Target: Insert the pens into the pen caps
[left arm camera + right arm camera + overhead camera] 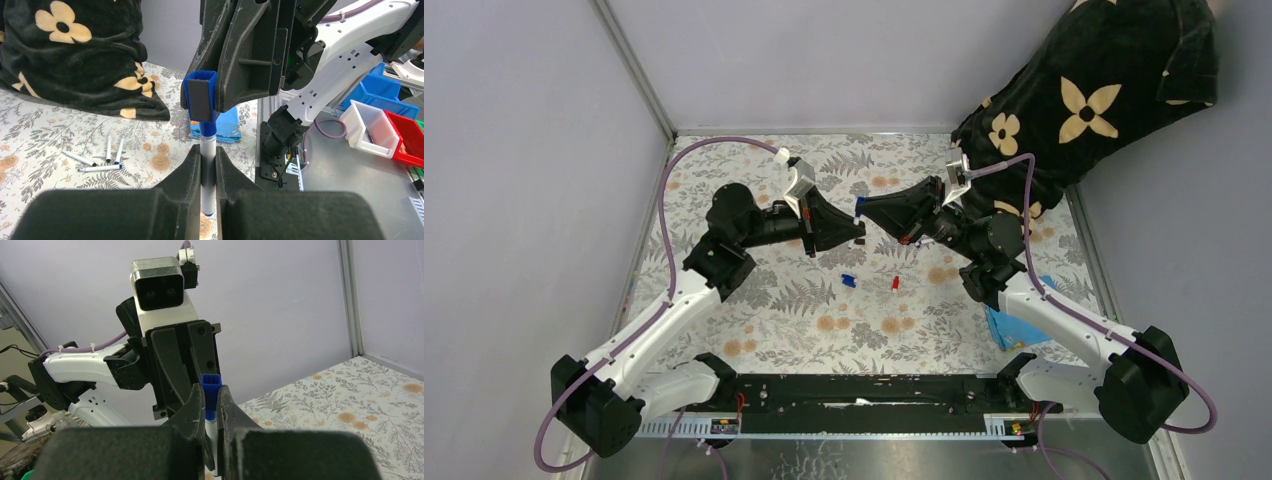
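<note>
Left gripper (pixel 208 156): closed firmly on the white-barrelled marker pen (pixel 208 175), gripped mid-barrel and held off the table.

Centre: the pen's blue neck enters the blue plastic cap (pixel 201 95). A band of neck shows below the cap, so I judge seating incomplete.

Right gripper (pixel 212 391): clamped on that cap, facing the left gripper.

Recommendation: keep pen and cap on one axis and press straight together until the neck disappears. Any tilt risks the barrel slipping between the pads.

Further loose pens (pixel 95 159) lie on the patterned table (pixel 774 320). A spare blue cap (pixel 848 281) and a red cap (pixel 895 284) lie near the middle.

Containers, off the table in the left wrist view: a white open bin (pixel 350 119), a blue bin (pixel 370 92) and a red bin (pixel 407 132). Contents cannot be made out.
</note>
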Available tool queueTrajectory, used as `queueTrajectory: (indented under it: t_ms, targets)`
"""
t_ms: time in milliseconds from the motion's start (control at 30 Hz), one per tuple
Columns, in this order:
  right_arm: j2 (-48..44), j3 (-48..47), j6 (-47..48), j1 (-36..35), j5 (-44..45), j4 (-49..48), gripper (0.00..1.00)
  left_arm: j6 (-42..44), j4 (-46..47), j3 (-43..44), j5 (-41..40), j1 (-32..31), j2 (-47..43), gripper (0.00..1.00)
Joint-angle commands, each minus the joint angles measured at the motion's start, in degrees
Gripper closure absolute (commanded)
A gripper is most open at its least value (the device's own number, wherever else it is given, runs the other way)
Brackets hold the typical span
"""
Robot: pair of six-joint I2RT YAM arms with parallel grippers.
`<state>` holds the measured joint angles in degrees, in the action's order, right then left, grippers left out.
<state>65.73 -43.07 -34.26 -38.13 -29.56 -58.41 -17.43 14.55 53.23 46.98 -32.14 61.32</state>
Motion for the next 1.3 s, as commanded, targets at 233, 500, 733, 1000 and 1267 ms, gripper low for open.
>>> queueTrajectory:
  t_ms: [233, 500, 733, 1000, 1267]
  targets:
    - [0.7, 0.8, 2.0, 0.0, -3.8, -0.2, 1.00, -1.7, 4.0, -0.5, -3.4, -0.1, -0.9, 1.00]
    - [2.3, 0.6, 1.7, -0.1, -7.2, 0.9, 1.00, -1.8, 4.1, -0.5, -4.5, 0.4, -1.1, 1.00]
    - [3.1, 0.8, 1.9, -0.2, -10.3, 5.0, 1.00, -2.2, 5.1, -0.3, -5.2, 1.8, -1.7, 1.00]
    - [2.6, 2.2, 4.1, -1.4, -11.3, 12.6, 1.00, -2.9, 9.2, -0.4, -7.3, 2.1, -4.3, 1.00]
    - [2.9, 6.1, 3.5, -4.2, -9.2, 13.8, 1.00, -2.6, 11.1, 1.9, -8.1, 2.1, -4.8, 1.00]
